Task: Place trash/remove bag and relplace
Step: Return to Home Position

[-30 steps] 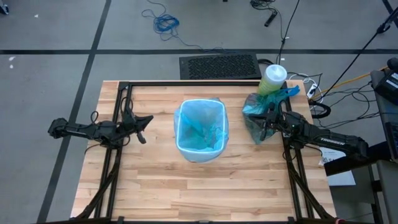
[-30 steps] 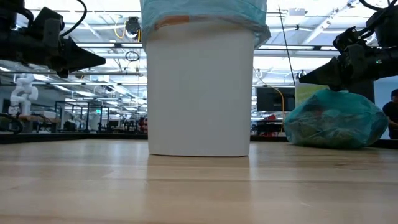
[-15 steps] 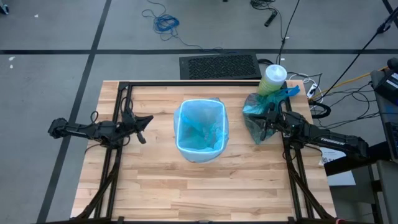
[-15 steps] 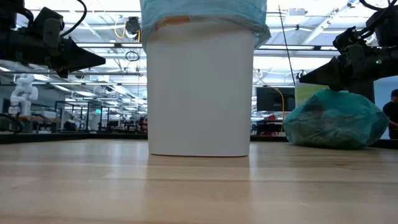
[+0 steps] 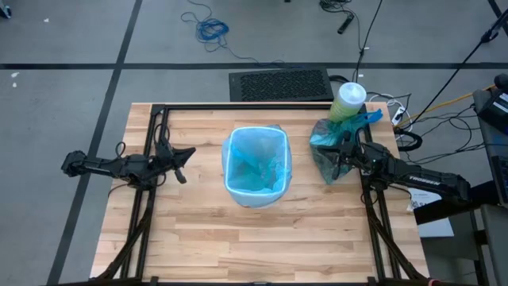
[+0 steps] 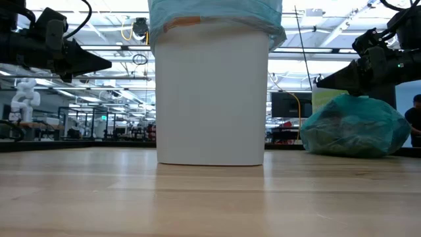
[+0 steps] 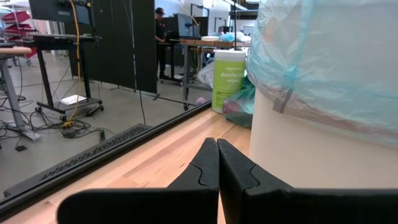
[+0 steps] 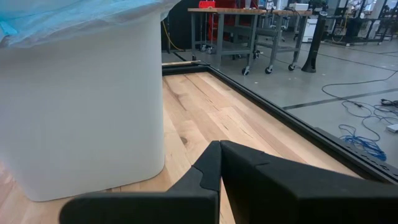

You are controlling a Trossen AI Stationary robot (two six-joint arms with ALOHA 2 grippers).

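Observation:
A white bin (image 5: 255, 171) stands mid-table on its base, lined with the pale sky-blue bag (image 5: 258, 163), whose edge is folded over the rim (image 6: 214, 13). The filled teal-green bag (image 5: 327, 151) sits on the table to the bin's right, by the green canister (image 5: 348, 101). It bulges in the low view (image 6: 355, 128). The trash is not visible on its own. My right gripper (image 5: 333, 161) is shut and hovers over that bag's top, fingertips (image 6: 319, 81) in free air toward the bin. My left gripper (image 5: 189, 152) is shut, raised at the bin's left (image 6: 105, 64).
Bare wooden table top (image 5: 254, 238) stretches along the near side. A black frame rail (image 5: 238, 107) runs along the far edge. Cables and a power strip (image 5: 401, 119) lie beyond the right far corner. A person (image 6: 416, 118) shows far behind the table.

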